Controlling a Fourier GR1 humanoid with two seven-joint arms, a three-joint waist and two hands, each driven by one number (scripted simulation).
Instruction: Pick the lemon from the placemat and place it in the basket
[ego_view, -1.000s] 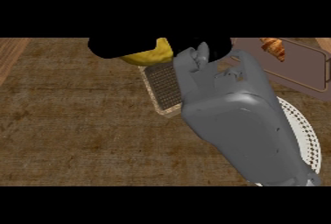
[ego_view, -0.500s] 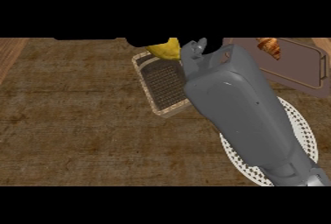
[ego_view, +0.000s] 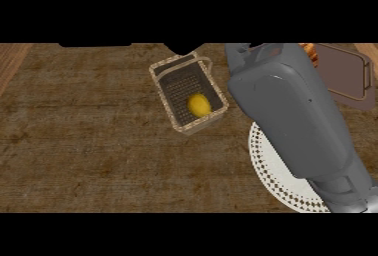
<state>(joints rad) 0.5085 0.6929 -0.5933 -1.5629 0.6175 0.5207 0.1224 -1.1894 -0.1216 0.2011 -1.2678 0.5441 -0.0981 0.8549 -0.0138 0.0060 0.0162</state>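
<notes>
Lemon now lies inside basket, released.

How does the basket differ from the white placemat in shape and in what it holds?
The basket is rectangular, brown and woven; the placemat is round, white and lacy. The basket has raised walls; the placemat lies flat. The basket holds the lemon; the placemat, partly hidden by the right forearm, shows nothing on it. Both lie on the counter.

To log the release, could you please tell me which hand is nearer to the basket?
Right. The right hand shows just past the far rim of the basket, its forearm beside it; the left hand is not in view.
</notes>
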